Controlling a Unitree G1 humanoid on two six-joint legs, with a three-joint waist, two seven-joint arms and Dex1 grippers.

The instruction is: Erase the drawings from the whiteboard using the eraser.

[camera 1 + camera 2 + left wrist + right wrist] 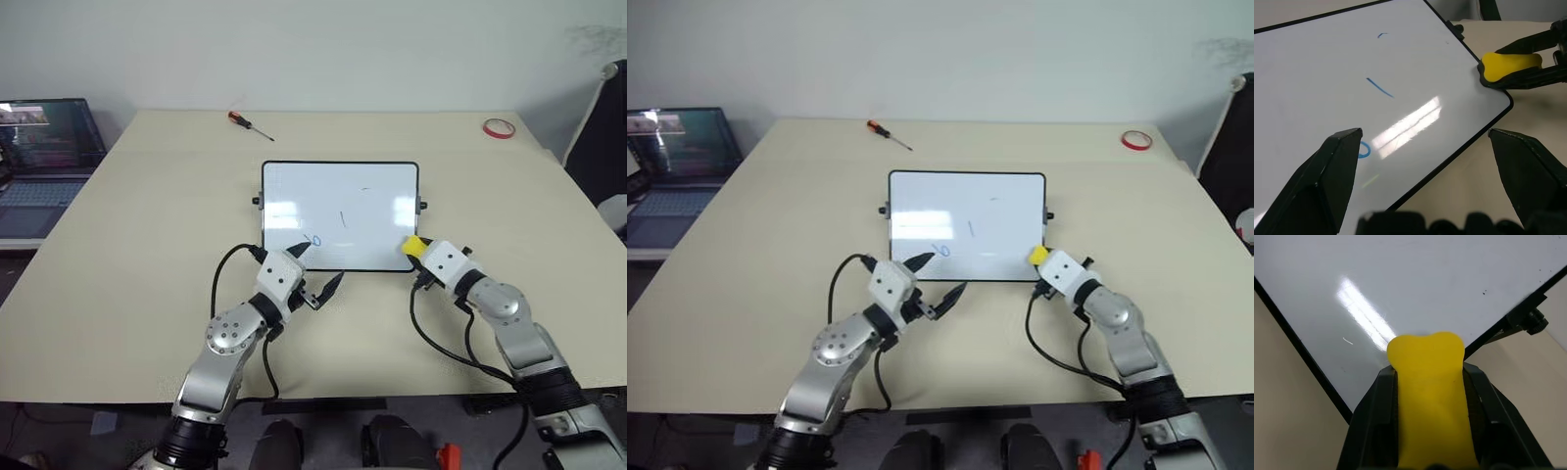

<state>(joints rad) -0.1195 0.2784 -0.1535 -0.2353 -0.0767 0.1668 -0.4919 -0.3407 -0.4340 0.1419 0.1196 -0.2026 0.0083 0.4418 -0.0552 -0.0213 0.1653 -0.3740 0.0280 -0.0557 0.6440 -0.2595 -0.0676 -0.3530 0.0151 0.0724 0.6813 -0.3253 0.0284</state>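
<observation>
While clamping eraser [1431, 396], right gripper [419, 251] (left gaping)

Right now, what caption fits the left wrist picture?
Open left gripper over the whiteboard, blue drawings unerased, yellow eraser at the corner.

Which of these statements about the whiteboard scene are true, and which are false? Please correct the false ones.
1. The right gripper holds the yellow eraser. True.
2. The whiteboard is wiped clean. False: blue drawings remain, a loop, a stroke and a small mark.
3. The left gripper is open, at the board's near edge. True.
4. The red tape ring lies on the whiteboard. False: it lies on the table, at the far right corner.
5. The screwdriver lies beyond the whiteboard. True.
</observation>
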